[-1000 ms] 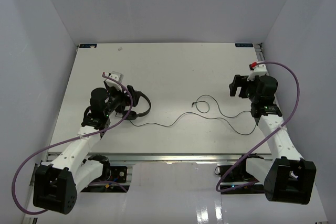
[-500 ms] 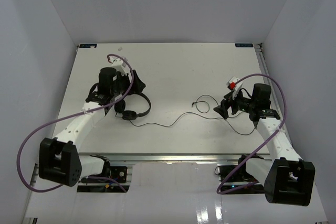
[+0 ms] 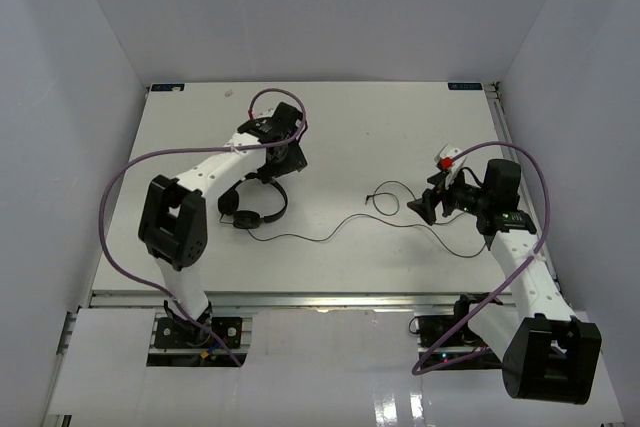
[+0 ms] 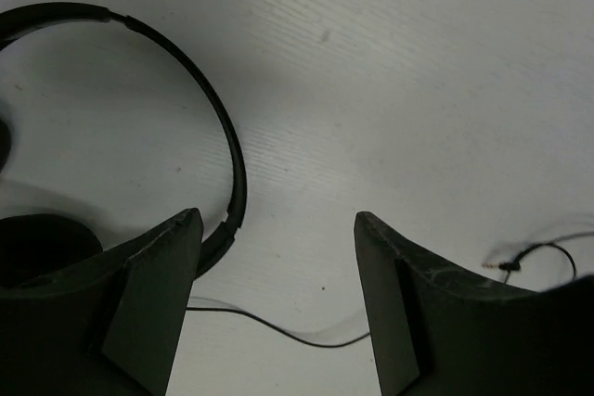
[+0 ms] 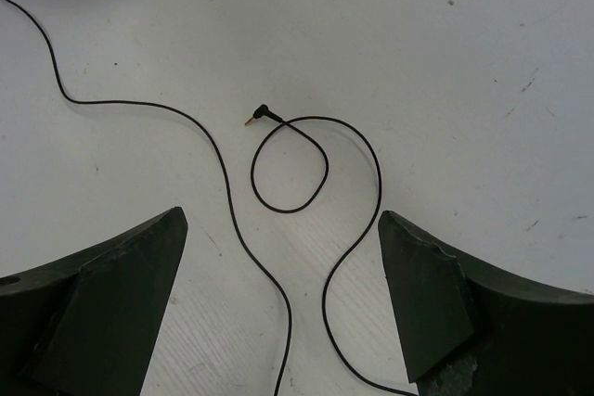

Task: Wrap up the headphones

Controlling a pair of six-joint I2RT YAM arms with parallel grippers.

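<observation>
The headphones (image 3: 246, 217) lie flat on the white surface (image 3: 350, 127), left of the middle, with their two earcups toward the near edge and the thin headband arching away to the right. Their cord (image 3: 300, 239) trails off to the right in loose waves and ends in a small loop beside the plug (image 5: 263, 113). The left claw (image 3: 288, 155) hangs just past the far side of the headband with its fingers spread and nothing between them but bare surface and a strand of the cord. In the left wrist view the band curves right beside one finger (image 4: 148, 303). The right claw (image 3: 425, 207) is also spread wide, over the looped end of the cord, with a strand running between its fingers and nothing gripped.
</observation>
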